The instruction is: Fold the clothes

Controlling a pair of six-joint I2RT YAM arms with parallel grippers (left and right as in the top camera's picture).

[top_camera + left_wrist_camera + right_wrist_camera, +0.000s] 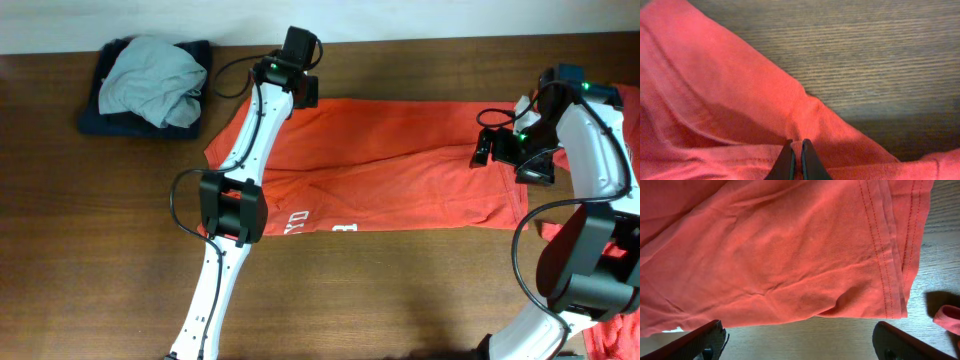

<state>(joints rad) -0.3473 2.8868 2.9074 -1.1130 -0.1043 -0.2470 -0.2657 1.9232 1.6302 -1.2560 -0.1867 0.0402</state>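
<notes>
An orange-red T-shirt [400, 165] lies spread across the middle of the table, with white print [343, 229] showing at its near edge. My left gripper [304, 94] is at the shirt's far left corner. In the left wrist view it [796, 150] is shut on a pinched ridge of the red fabric [740, 100]. My right gripper [505, 155] hovers at the shirt's right end. In the right wrist view it [802, 342] stands wide open over bare wood, just off the stitched hem [890, 280], with nothing between its fingers [705, 340].
A heap of grey and dark navy clothes [150, 85] sits at the far left. More orange-red cloth [615, 335] lies at the near right corner, and a bit of it [950, 317] shows beside my right gripper. The brown wooden table [400, 290] ends near the top of the overhead view.
</notes>
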